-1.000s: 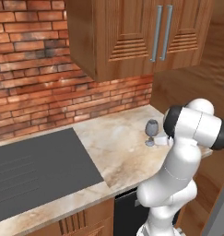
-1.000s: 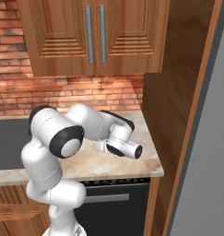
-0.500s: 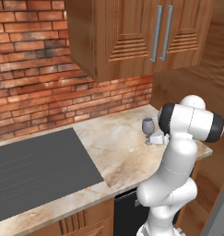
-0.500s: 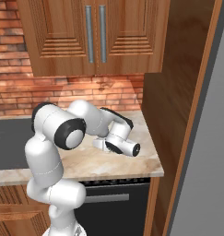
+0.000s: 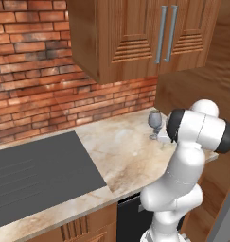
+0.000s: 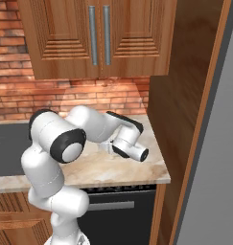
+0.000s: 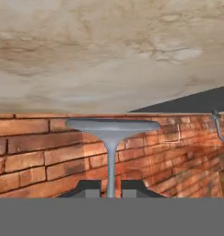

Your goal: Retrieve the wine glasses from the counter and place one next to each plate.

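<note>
— Where's the wine glass [image 5: 155,122]?
— Held upright just above the beige marbled counter [image 5: 121,156], near its right end, well apart from the dark cooktop [image 5: 36,175], in front of the brick backsplash [image 5: 36,80].
— And the gripper [image 7: 109,190]?
— Level with the stem, fingers [image 7: 89,188] clenched on it from either side; seen upside down in the hand view, round foot clear of the stone.

A wine glass [image 5: 154,122] is held upright just above the marbled counter [image 5: 121,156] at centre right, just beside the white arm [image 5: 190,156]. A dark cooktop [image 5: 36,175] lies lower left, brick wall [image 5: 31,80] behind, wooden cabinet [image 5: 145,33] above.
</note>
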Controlling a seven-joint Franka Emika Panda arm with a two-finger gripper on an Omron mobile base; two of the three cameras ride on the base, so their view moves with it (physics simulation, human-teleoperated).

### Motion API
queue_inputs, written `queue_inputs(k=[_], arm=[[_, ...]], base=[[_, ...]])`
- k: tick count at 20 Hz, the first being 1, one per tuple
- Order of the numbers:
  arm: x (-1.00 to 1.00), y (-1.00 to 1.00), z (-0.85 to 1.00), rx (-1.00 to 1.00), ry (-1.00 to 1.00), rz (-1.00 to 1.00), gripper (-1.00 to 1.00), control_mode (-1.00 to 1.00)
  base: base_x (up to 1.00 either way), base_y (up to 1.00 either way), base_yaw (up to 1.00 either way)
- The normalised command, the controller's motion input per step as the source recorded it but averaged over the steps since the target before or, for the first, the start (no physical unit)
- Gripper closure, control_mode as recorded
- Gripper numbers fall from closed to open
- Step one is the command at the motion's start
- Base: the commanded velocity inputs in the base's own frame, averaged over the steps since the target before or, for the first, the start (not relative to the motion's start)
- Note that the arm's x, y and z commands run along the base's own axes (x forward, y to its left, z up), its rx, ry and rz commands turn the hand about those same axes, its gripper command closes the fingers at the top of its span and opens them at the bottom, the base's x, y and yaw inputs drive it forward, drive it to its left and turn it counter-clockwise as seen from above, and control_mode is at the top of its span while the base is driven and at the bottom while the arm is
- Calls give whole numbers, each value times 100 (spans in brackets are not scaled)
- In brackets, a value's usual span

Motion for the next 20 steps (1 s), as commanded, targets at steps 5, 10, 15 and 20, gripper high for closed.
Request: queue_inputs(k=[5, 10, 15, 20], arm=[[-25, 9, 100, 0, -29, 0, 100, -100], [-43, 7, 96, 0, -23, 0, 100, -100], [-64, 4, 81, 0, -17, 0, 100, -100], [-65, 9, 77, -2, -13, 0, 100, -100]], base=[[0, 0, 0], [0, 0, 0], [0, 0, 0], [0, 0, 0]])
